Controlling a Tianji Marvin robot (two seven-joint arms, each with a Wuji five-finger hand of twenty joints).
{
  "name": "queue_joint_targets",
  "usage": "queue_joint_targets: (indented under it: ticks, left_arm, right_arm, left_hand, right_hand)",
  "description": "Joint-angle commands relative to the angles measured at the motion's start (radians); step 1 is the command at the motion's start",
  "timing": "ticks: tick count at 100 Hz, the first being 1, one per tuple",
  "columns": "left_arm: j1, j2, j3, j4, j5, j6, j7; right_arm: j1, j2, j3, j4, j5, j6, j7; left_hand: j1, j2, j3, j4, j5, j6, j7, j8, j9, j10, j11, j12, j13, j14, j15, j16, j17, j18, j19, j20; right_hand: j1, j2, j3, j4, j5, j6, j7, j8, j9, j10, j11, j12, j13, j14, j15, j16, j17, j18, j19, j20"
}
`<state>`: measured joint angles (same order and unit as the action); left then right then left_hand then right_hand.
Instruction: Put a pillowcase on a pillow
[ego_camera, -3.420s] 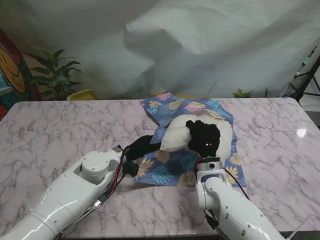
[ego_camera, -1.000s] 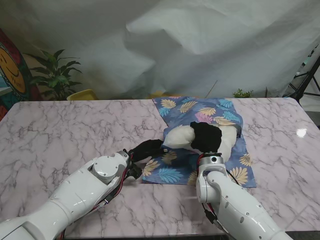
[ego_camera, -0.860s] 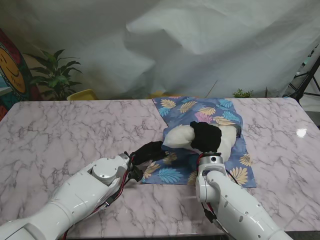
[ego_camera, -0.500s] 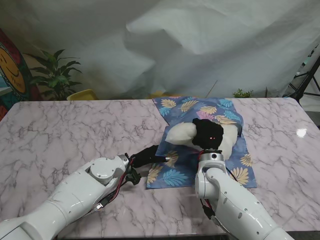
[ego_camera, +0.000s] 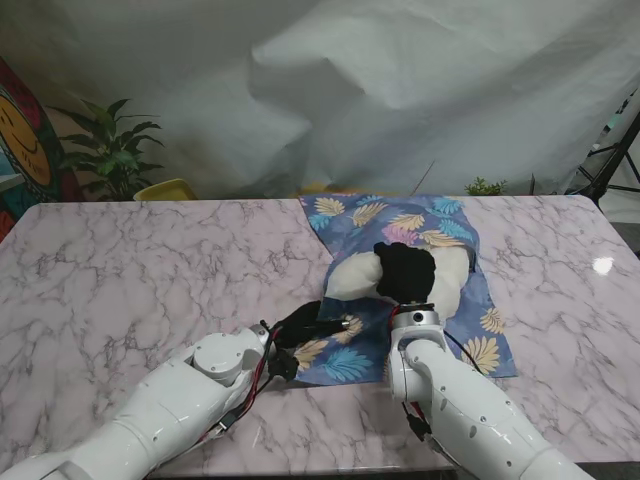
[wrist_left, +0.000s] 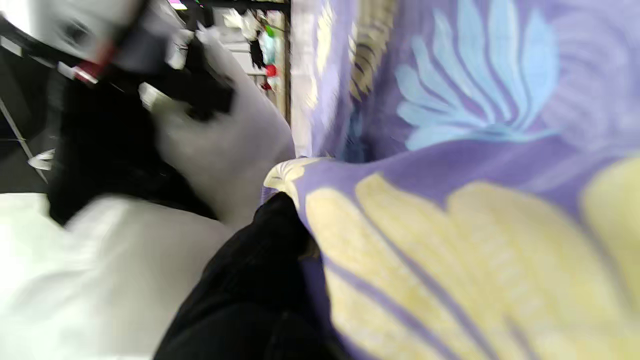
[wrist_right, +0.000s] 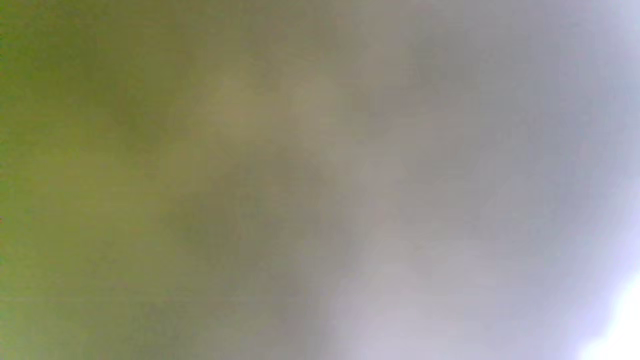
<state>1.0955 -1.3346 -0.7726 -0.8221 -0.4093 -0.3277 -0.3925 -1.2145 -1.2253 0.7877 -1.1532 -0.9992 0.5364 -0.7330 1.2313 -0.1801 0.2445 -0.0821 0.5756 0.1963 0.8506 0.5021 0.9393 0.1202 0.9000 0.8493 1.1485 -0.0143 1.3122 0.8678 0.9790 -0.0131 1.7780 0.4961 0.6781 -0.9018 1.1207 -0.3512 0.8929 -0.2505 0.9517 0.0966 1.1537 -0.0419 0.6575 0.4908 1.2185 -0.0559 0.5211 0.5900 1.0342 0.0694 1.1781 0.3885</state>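
Stand view: pillowcase (ego_camera: 455, 300) spread on marble desk (ego_camera: 130, 270), pillow (ego_camera: 360, 275) lying on it; right hand (ego_camera: 405, 270) clenched on pillow; left hand (ego_camera: 305, 325) pinching pillowcase's left edge.
Left wrist view: fingers (wrist_left: 275, 230) gripping pillowcase (wrist_left: 450, 225).
Right wrist view: blurred.

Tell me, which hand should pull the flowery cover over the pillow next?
Probably the left hand: its black fingers already pinch the left edge of the blue leaf-print fabric pillowcase. The right hand grips the white pillow.
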Motion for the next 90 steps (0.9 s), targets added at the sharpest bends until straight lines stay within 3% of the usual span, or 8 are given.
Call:
queue_joint_targets:
  ticks: [1,11,21,54,59,70,80,90]
  left_arm:
    - [0.046,0.034,-0.010,-0.056,-0.031,-0.003,-0.035]
    - [0.093,0.077,-0.036,-0.140,-0.062,0.005,-0.098]
    - [0.134,0.103,-0.064,-0.203,-0.086,0.007,-0.130]
    - [0.184,0.119,-0.101,-0.270,-0.177,0.008,-0.209]
    - [0.192,0.120,-0.104,-0.283,-0.188,0.005,-0.212]
    - [0.208,0.123,-0.116,-0.316,-0.202,0.005,-0.205]
    - [0.219,0.126,-0.130,-0.341,-0.204,0.012,-0.189]
    - [0.224,0.128,-0.138,-0.352,-0.201,0.020,-0.179]
  right_arm:
    - [0.022,0.008,0.026,0.023,0.010,0.021,-0.008]
    - [0.033,-0.001,0.043,0.051,0.028,0.043,-0.029]
    - [0.037,-0.003,0.054,0.066,0.029,0.066,-0.040]
    - [0.042,-0.056,0.059,0.102,0.068,0.174,-0.138]
    - [0.046,-0.051,0.040,0.100,0.068,0.166,-0.114]
    - [0.056,-0.020,-0.021,0.092,0.054,0.115,0.015]
    - [0.059,0.005,-0.067,0.090,0.047,0.067,0.108]
    - [0.054,0.032,-0.093,0.083,0.022,0.038,0.177]
  left_hand:
    - [0.060,0.028,-0.005,-0.019,0.029,-0.075,0.141,0.059,0.044,0.005,0.060,0.026,0.069,-0.039,0.081,0.020,0.110,-0.167,0.184,-0.028]
    - [0.060,0.014,0.008,-0.022,0.038,-0.068,0.146,0.063,0.054,0.012,0.065,0.030,0.093,-0.044,0.076,0.017,0.114,-0.176,0.198,-0.023]
    - [0.060,0.009,0.012,-0.024,0.040,-0.067,0.148,0.065,0.057,0.013,0.065,0.031,0.099,-0.048,0.072,0.017,0.114,-0.179,0.199,-0.021]
    - [0.060,-0.003,0.032,-0.029,0.050,-0.051,0.143,0.064,0.068,0.022,0.061,0.030,0.115,-0.041,0.065,0.020,0.114,-0.174,0.203,-0.002]
    - [0.060,-0.002,0.032,-0.030,0.052,-0.048,0.142,0.064,0.068,0.025,0.060,0.030,0.116,-0.041,0.064,0.020,0.114,-0.173,0.202,0.000]
    - [0.060,0.000,0.030,-0.030,0.050,-0.048,0.139,0.063,0.067,0.024,0.059,0.030,0.117,-0.041,0.063,0.020,0.114,-0.173,0.201,0.003]
    - [0.060,0.001,0.031,-0.029,0.050,-0.043,0.137,0.063,0.066,0.025,0.058,0.029,0.116,-0.039,0.062,0.021,0.114,-0.173,0.200,0.004]
    - [0.060,0.002,0.030,-0.029,0.049,-0.041,0.134,0.062,0.065,0.026,0.057,0.029,0.117,-0.038,0.062,0.021,0.114,-0.173,0.200,0.006]
  right_hand:
    - [0.116,0.137,0.176,0.068,0.079,-0.030,0.108,0.021,0.063,0.027,0.088,0.033,0.108,-0.066,0.476,0.067,0.109,-0.284,0.444,0.118]
    - [0.119,0.138,0.175,0.068,0.079,-0.027,0.107,0.021,0.062,0.028,0.088,0.032,0.108,-0.062,0.482,0.069,0.109,-0.284,0.449,0.121]
    - [0.119,0.138,0.174,0.068,0.080,-0.026,0.107,0.021,0.062,0.029,0.089,0.032,0.108,-0.062,0.488,0.072,0.110,-0.284,0.453,0.124]
    - [0.125,0.144,0.164,0.072,0.078,-0.020,0.104,0.022,0.056,0.033,0.091,0.030,0.108,-0.056,0.567,0.102,0.125,-0.299,0.515,0.153]
    - [0.122,0.145,0.162,0.071,0.074,-0.023,0.102,0.021,0.056,0.032,0.090,0.030,0.108,-0.058,0.577,0.105,0.127,-0.308,0.524,0.157]
    - [0.105,0.148,0.155,0.068,0.059,-0.041,0.100,0.019,0.051,0.017,0.082,0.023,0.106,-0.072,0.579,0.104,0.128,-0.324,0.526,0.159]
    - [0.056,0.149,0.140,0.065,0.009,-0.067,0.112,0.006,0.044,0.002,0.061,-0.003,0.107,-0.084,0.512,0.070,0.119,-0.308,0.485,0.138]
    - [-0.176,0.128,0.094,0.032,-0.099,-0.102,0.154,-0.035,-0.012,-0.028,0.065,-0.008,0.106,-0.106,0.382,0.029,0.096,-0.264,0.391,0.087]
